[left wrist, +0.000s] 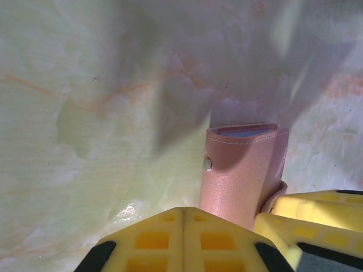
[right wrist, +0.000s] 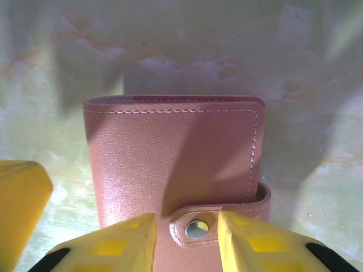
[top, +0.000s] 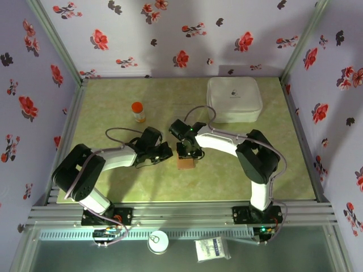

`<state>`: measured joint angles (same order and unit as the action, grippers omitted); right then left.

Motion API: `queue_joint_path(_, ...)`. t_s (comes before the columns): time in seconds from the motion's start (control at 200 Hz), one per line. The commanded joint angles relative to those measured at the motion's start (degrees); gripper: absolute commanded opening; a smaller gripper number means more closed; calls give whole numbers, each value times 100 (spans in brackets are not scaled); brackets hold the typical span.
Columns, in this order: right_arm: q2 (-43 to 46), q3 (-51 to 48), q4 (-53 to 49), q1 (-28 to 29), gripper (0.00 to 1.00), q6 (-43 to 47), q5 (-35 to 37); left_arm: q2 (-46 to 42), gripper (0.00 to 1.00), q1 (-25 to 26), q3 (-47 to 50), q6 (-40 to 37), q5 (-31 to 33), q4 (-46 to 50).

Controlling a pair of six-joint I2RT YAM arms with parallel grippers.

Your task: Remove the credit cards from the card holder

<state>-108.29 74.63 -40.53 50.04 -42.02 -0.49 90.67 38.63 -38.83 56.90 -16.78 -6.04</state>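
Two grippers meet at the tan-brown bifold leather card holder (right wrist: pixel 176 158): right gripper (right wrist: pixel 187 249) straddles its snap tab (right wrist: pixel 197 229), narrowly parted, grip unclear; left gripper (left wrist: pixel 182 232) sits closed just left.

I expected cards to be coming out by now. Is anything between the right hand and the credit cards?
Yes. The card holder is folded shut, its strap fastened by the snap sitting between the right hand's fingers, so the closed cover hides the cards.
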Motion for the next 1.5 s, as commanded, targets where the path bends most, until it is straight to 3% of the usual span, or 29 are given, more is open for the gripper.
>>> queue_joint_path(0.0, -192, 26, -157, 38, 33, -52, -84, -18, 0, 37, -46, -13, -95, -64)
queue_joint_path(0.75, 56, -480, 324, -17, 14, -208, -206, 623, 0, 356, -356, 70, -708, -111)
queue_joint_path(1.01, 428, -581, 162, -56, 15, -218, 24, 811, 0, 362, -430, -21, -542, 414)
queue_joint_path(1.5, 959, -1063, 238, -409, 20, -157, 75, 760, 0, 355, -459, 34, -527, 389)
